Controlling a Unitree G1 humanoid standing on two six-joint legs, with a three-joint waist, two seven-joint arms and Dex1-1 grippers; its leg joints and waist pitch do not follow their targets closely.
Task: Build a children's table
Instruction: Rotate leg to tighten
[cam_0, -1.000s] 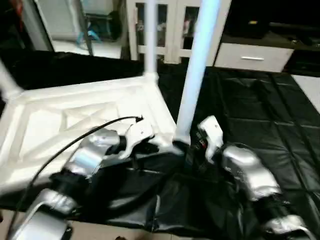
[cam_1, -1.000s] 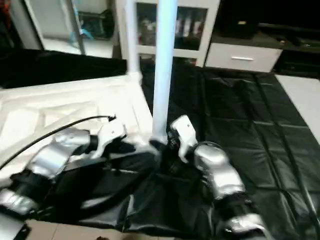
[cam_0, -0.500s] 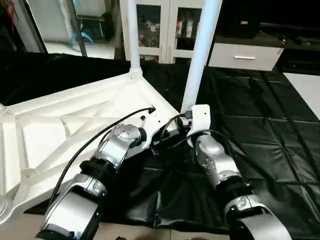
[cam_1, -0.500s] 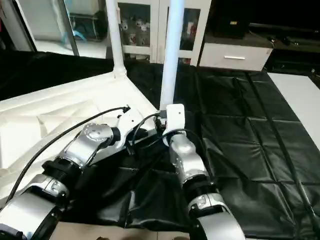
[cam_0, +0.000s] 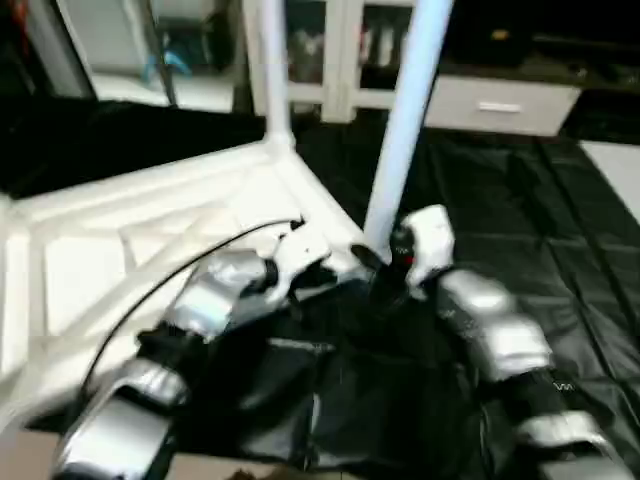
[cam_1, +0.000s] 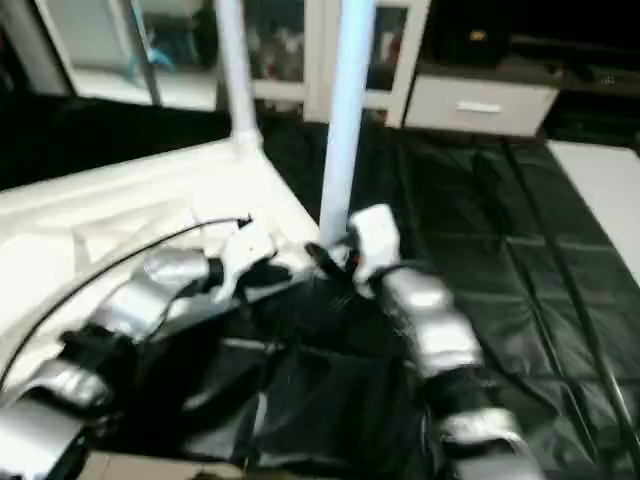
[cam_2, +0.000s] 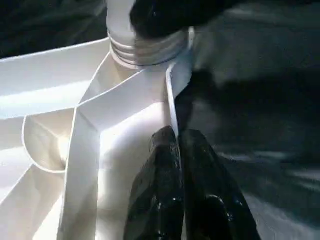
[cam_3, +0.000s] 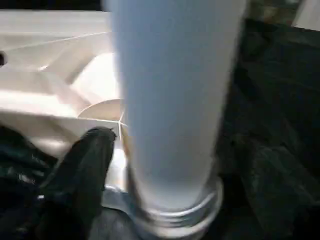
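black-covered work table (cam_0: 520, 230); white glass-door cabinet (cam_0: 330, 60), white drawer unit (cam_0: 500, 105)

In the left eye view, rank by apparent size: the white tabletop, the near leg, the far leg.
1. White tabletop, by far the largest.
2. Near leg, thicker and closer to the camera, so nearness inflates it.
3. Far leg, thinnest.
Both legs run past the frame's top, so their lengths cannot be compared.

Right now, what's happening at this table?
A robot is assembling an upside-down white tabletop on a black-covered work table. The left gripper is shut on the tabletop's rim beside a corner socket. The right gripper sits at the base of a leg standing in that socket. Another leg stands at the far corner.
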